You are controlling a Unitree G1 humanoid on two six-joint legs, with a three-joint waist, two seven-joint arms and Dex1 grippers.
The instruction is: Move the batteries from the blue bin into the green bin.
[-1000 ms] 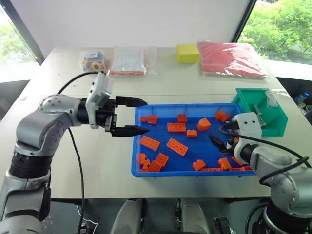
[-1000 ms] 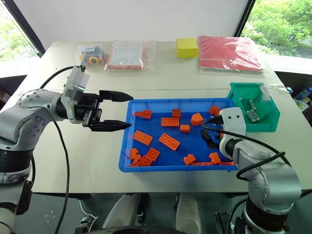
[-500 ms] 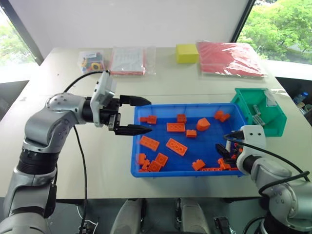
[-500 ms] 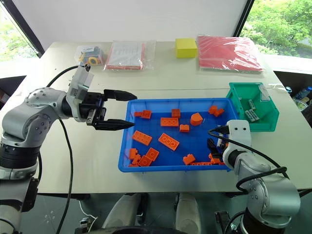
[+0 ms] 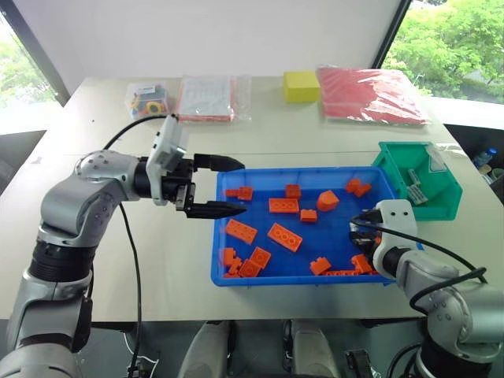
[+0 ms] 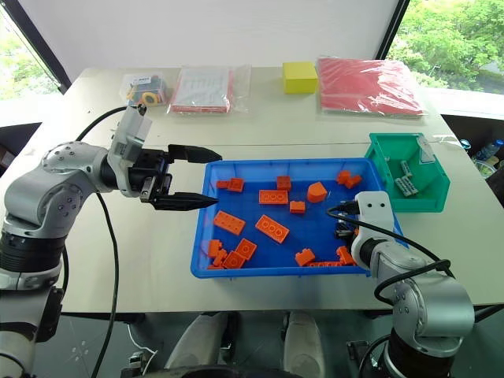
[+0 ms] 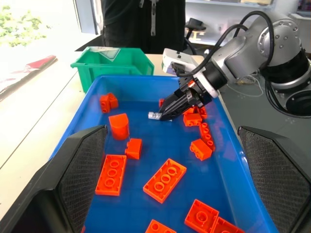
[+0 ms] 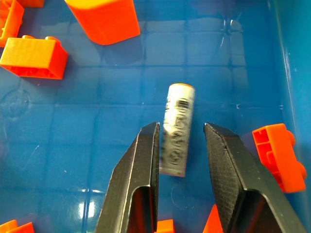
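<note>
My right gripper holds its fingers around a battery; whether it is clamped I cannot tell. From the left wrist view the battery tip pokes out; left gripper is spread apart.

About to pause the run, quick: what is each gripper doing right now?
Left gripper: open, holding nothing, beside the blue bin.
Right gripper: fingers around a battery in the bin; a firm grip cannot be told.

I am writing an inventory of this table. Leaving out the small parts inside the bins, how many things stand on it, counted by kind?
Bins: 2, the blue bin and the green bin
Plastic bags: 3, the small bag, the bag of papers and the red bag
Yellow block: 1
Total: 6
</note>
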